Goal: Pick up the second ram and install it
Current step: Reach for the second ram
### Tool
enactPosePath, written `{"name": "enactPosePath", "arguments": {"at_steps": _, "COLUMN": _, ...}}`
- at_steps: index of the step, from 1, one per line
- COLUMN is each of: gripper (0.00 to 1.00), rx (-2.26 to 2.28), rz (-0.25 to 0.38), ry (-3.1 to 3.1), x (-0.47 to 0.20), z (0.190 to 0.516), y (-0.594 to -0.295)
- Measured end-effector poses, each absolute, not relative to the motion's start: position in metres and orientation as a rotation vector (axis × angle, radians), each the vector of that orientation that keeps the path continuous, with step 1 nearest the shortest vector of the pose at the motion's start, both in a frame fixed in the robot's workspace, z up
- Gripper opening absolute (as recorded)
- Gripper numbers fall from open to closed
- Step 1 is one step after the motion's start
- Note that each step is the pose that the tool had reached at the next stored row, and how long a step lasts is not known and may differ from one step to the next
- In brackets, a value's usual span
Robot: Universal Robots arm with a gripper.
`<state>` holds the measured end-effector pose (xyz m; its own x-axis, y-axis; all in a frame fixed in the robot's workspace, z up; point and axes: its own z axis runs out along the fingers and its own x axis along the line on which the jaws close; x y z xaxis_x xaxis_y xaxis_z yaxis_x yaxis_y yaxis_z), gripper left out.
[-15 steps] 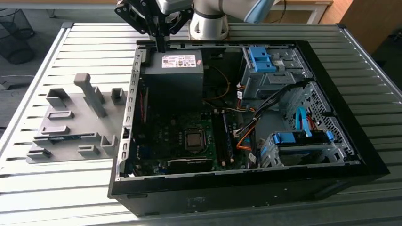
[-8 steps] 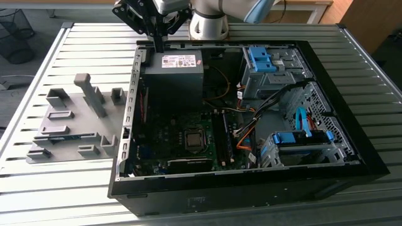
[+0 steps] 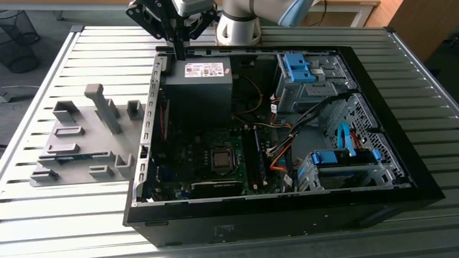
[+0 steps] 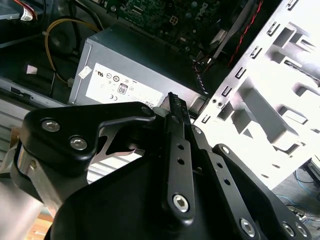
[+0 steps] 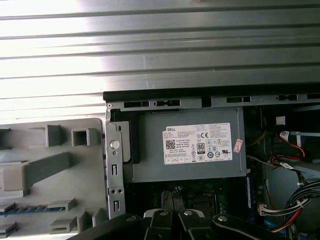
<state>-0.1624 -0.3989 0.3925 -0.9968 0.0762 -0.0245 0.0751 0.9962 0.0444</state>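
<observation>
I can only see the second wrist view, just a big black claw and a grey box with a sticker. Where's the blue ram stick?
Observer: In the first wrist view the second ram lies in the grey holder tray, outside the case.
Operator: Is the claw near it?
Observer: No. In the exterior view the gripper hangs shut over the case's back edge, apart from the tray.
Operator: Anything else blue?
Observer: Yes, brighter blue drive-bay clips inside the case, toward the exterior view's right.
</observation>
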Motion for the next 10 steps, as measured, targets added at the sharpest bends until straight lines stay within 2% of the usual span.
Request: {"name": "enactPosePath", "arguments": {"at_steps": 10, "gripper": 0.11, "rx": 0.118, "rz": 0.068, "ry": 3.113, "x": -0.1652, "z": 0.3924, "y": -0.3989}}
